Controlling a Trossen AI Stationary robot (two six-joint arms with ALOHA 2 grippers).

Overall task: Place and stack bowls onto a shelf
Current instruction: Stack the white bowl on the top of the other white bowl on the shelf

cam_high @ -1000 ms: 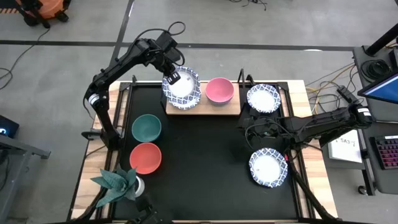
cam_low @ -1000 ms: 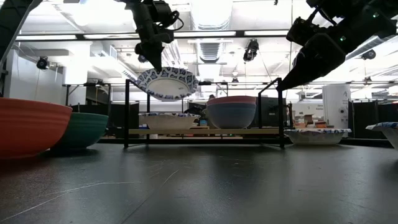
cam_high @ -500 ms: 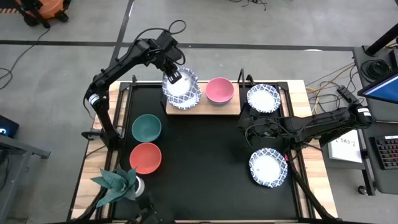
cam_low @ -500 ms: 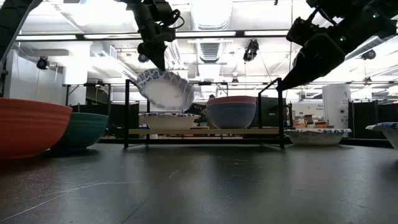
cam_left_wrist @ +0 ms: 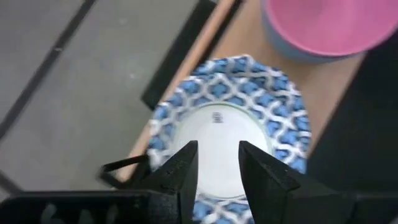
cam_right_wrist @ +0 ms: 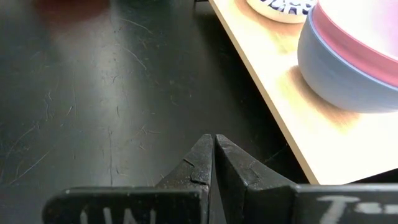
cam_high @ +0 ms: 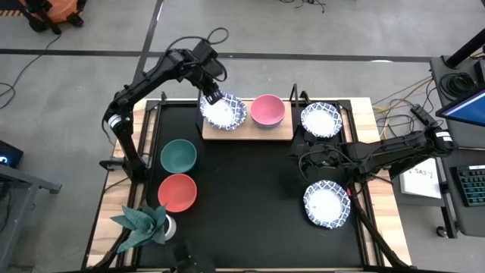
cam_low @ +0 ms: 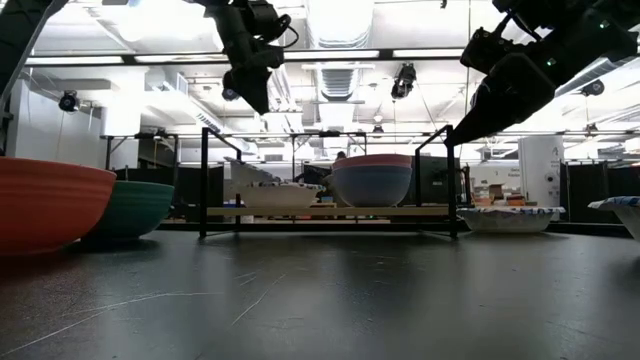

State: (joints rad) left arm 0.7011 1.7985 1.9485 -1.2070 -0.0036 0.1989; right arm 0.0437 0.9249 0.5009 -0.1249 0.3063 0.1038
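My left gripper (cam_high: 209, 98) (cam_left_wrist: 217, 163) stands open above the left end of the shelf (cam_high: 244, 133), touching nothing. Right below it a patterned bowl (cam_high: 224, 112) (cam_left_wrist: 230, 124) lies in another patterned bowl (cam_low: 272, 196) on the shelf board, its left rim a little higher in the low view. A pink bowl (cam_high: 267, 110) sits stacked in a blue bowl (cam_low: 371, 186) on the right half of the shelf. My right gripper (cam_right_wrist: 213, 149) (cam_low: 456, 134) hangs shut over the table in front of the shelf's right end.
A patterned bowl (cam_high: 321, 120) sits on the table right of the shelf and another (cam_high: 326, 203) near the right front. A green bowl (cam_high: 179, 155) and a red bowl (cam_high: 177, 192) stand at the left, with a potted plant (cam_high: 142, 220) at the front left corner.
My left gripper has opened and let go of the patterned bowl. The bowl, held tilted above the shelf a second ago, tipped further and dropped into the patterned bowl on the shelf's left end. The gripper itself has stayed above it.
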